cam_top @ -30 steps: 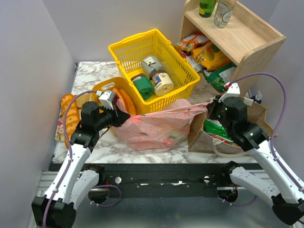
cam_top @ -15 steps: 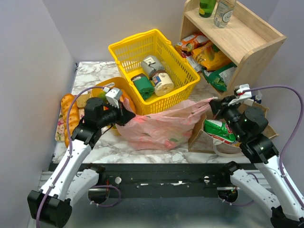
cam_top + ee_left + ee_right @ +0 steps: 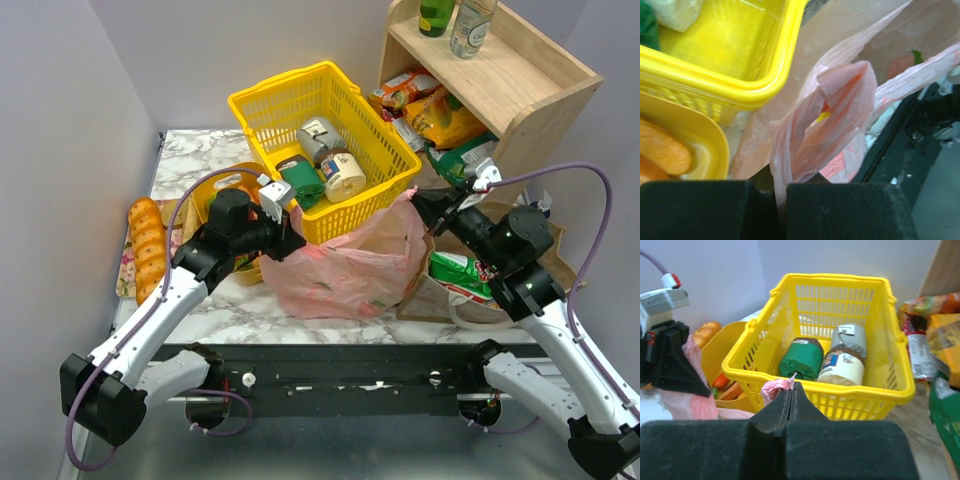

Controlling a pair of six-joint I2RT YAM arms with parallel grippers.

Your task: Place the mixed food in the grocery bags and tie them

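The pink plastic bag (image 3: 345,262) lies in front of the yellow basket with toy food showing dimly inside. My left gripper (image 3: 290,240) is shut on the bag's left handle (image 3: 825,125). My right gripper (image 3: 420,203) is shut on the bag's right handle; a pink tuft (image 3: 776,385) sticks out at its tips. The brown paper bag (image 3: 545,240) lies under my right arm with the green-and-white crisp packet (image 3: 462,274) in its mouth.
The yellow mesh basket (image 3: 290,95) holds grey, white and green wrapped rolls. A yellow tub (image 3: 215,185) with orange toy food sits behind my left gripper. A bread loaf (image 3: 147,245) lies at the left edge. A wooden shelf (image 3: 500,80) with packets stands at the back right.
Both grippers have moved inward toward each other and toward the basket with the bag handles. The pink bag has bunched up taller and narrower between them.
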